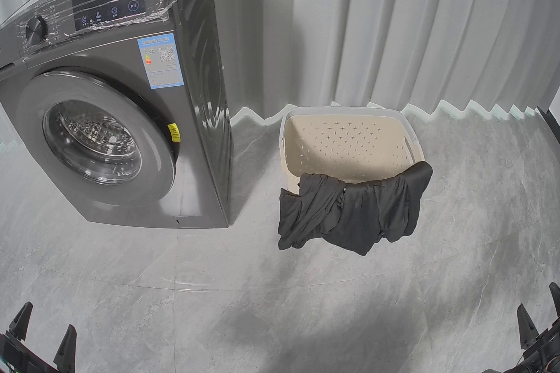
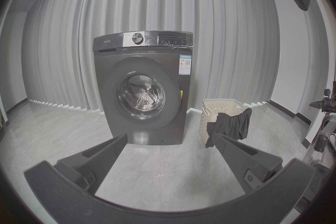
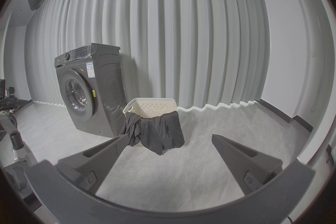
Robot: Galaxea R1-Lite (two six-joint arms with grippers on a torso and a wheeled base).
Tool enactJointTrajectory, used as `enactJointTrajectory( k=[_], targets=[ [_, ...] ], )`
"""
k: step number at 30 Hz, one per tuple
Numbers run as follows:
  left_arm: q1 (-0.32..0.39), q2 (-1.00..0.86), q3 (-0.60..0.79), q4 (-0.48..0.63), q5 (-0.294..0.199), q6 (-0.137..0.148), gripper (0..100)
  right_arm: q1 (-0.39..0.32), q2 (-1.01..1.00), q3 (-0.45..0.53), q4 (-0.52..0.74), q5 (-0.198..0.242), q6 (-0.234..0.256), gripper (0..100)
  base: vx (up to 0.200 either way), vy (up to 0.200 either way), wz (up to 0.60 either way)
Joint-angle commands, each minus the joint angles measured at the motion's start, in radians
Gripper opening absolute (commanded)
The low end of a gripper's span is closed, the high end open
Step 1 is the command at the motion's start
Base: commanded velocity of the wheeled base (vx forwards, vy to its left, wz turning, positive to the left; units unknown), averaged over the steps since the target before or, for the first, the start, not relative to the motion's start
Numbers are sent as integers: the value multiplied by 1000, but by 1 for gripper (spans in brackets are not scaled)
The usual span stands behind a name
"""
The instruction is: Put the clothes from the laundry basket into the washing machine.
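Observation:
A cream laundry basket (image 1: pixel 350 144) (image 2: pixel 220 107) (image 3: pixel 150 108) stands on the floor to the right of a grey front-loading washing machine (image 1: pixel 116 100) (image 2: pixel 143 88) (image 3: pixel 91 88), whose round door is closed. A dark garment (image 1: pixel 350 208) (image 2: pixel 229 126) (image 3: pixel 154 132) hangs over the basket's near rim. My left gripper (image 1: pixel 44 330) (image 2: pixel 169 139) is open low at the left, far from the machine and holding nothing. Low at the right, well short of the basket, my right gripper (image 1: pixel 542 310) (image 3: pixel 169 139) is also open with nothing in it.
White pleated curtains (image 1: pixel 379 13) run behind the machine and basket. Grey marble-look floor (image 1: pixel 233 287) stretches between the grippers and both objects. A dark baseboard (image 1: pixel 548 120) runs along the right wall.

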Motion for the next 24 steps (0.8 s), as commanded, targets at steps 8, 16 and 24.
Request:
enactJointTrajectory(
  k=[8,16,24],
  targets=[
    [0,-13,18,0,0,-1,100,1,-16,18,0,1,0,100,0,-200,0],
    [0,-13,18,0,0,-5,100,1,-16,16,0,1,0,100,0,-200,0],
    [0,-13,18,0,0,-5,100,1,-16,16,0,1,0,100,0,-125,0]
  ],
)
